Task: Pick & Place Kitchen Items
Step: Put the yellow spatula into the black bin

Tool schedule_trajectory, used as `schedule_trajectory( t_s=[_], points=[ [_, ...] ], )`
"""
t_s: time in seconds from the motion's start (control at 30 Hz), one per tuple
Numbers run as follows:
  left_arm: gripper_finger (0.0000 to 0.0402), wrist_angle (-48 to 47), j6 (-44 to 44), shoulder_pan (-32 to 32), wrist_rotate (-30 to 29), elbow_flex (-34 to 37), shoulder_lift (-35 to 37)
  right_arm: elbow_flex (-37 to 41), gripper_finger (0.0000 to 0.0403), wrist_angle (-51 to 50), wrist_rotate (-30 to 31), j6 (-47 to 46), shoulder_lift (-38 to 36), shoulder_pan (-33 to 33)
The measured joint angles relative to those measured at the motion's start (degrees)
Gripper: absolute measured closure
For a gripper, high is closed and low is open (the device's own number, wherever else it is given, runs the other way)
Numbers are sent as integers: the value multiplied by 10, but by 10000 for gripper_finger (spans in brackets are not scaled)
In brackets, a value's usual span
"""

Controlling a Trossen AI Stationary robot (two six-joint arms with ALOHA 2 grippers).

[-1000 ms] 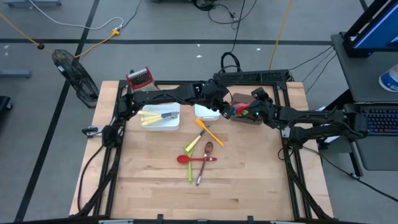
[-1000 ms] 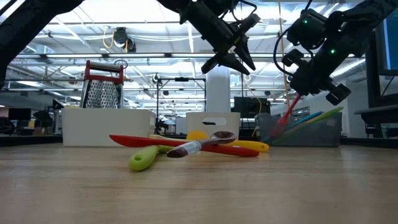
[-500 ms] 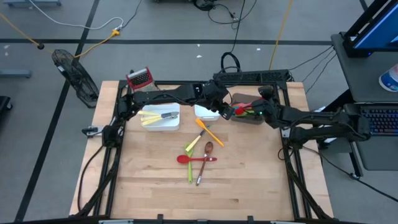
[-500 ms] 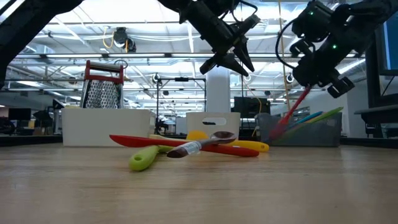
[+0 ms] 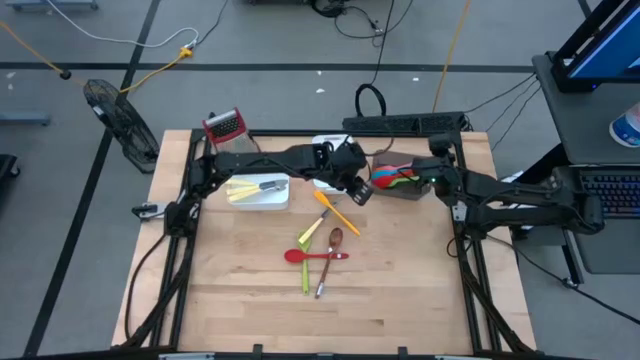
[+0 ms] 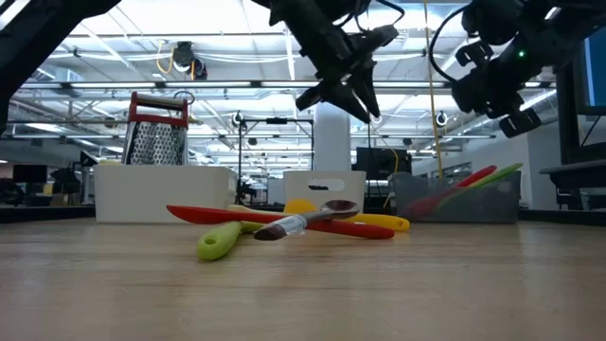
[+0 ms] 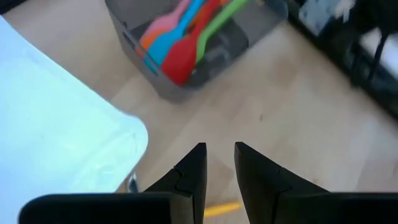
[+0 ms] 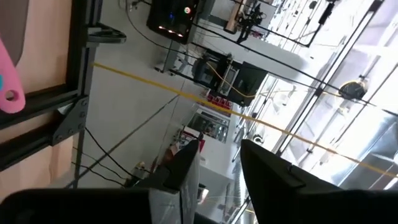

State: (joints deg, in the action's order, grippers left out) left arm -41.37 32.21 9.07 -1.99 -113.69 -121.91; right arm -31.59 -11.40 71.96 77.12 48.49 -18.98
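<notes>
On the wooden table lies a heap of kitchen items: an orange spatula (image 5: pixel 336 212), a red spoon (image 5: pixel 308 256), green utensils (image 5: pixel 306 272) and a brown-headed one (image 5: pixel 333 242). More of them, red (image 7: pixel 180 62), green, blue and pink, lean in the grey bin (image 5: pixel 400 195) at the far right. My left gripper (image 7: pixel 219 158) hangs open and holds nothing. It is above the table between the small white tray (image 5: pixel 326 180) and the bin. My right gripper (image 8: pixel 219 155) is open and holds nothing. It is raised at the bin's right side (image 5: pixel 432 168), pointing about level.
A larger white tray (image 5: pixel 258 190) at the far left holds yellow and metal utensils. A red-topped box grater (image 5: pixel 224 126) stands behind it. Black frame rails run along the table's sides. Bare wood lies toward the near edge.
My right gripper has let go of the red utensil, which now leans in the grey bin with the others. It has risen and drawn back toward the table's right edge, rolling as it went. My left gripper has drifted a little toward the near edge.
</notes>
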Motion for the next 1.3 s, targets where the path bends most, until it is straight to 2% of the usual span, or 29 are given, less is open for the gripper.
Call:
schedule_trajectory(
  t_s=[0.13, 0.3, 0.57, 0.83, 1.3],
  points=[
    [316, -60, -42, -6, 10, 0, 0, 0, 293, 0, 0, -32, -11, 13],
    [316, -130, -23, -4, 3, 0, 0, 0, 293, 0, 0, -72, -19, 44],
    [316, -142, -73, -5, -8, 0, 11, 0, 293, 0, 0, -135, -19, 93],
    [316, -200, -90, -7, -45, -1, 55, 0, 293, 3, -6, -139, -16, 138],
    [316, -266, -130, -31, -41, 0, 126, 0, 293, 5, -193, -228, -4, 194]
  ],
)
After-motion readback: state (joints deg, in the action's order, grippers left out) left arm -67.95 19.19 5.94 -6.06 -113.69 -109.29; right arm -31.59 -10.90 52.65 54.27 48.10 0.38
